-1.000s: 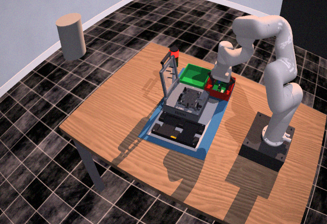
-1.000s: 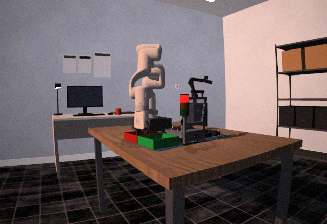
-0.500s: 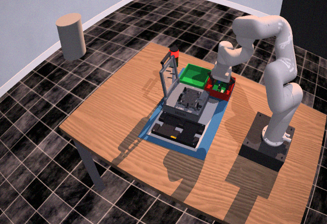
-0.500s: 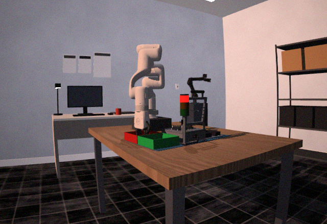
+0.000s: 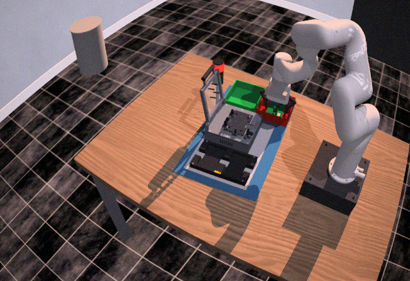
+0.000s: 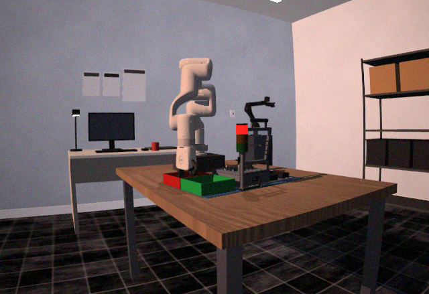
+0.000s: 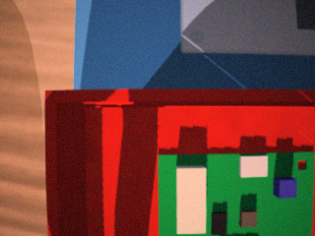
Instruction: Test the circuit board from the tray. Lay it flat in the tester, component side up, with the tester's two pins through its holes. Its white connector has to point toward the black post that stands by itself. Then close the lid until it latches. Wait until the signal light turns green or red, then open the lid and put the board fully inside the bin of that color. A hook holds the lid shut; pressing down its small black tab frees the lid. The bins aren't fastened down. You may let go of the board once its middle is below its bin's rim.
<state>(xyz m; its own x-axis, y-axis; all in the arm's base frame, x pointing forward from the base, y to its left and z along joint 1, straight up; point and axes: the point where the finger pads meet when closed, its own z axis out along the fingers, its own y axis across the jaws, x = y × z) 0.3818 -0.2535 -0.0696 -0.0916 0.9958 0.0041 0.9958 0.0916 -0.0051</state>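
Note:
The green circuit board (image 5: 275, 109) (image 7: 276, 211) lies component side up inside the red bin (image 5: 276, 120) (image 6: 171, 179) (image 7: 64, 162). Its long white connector (image 7: 191, 199) shows in the wrist view. My gripper (image 5: 278, 105) (image 6: 187, 172) is open, pointing straight down into the red bin, its fingers standing either side of the board and free of it. The tester (image 5: 231, 128) stands with no board on it, and its lid (image 5: 210, 96) is raised upright. The signal light (image 5: 218, 62) (image 6: 241, 128) glows red.
The green bin (image 5: 243, 94) (image 6: 208, 185) sits right beside the red bin, toward the tester. A black tray (image 5: 221, 165) lies in front of the tester on the blue mat (image 5: 261, 175) (image 7: 123, 44). The arm's base (image 5: 334, 178) stands at the table's right.

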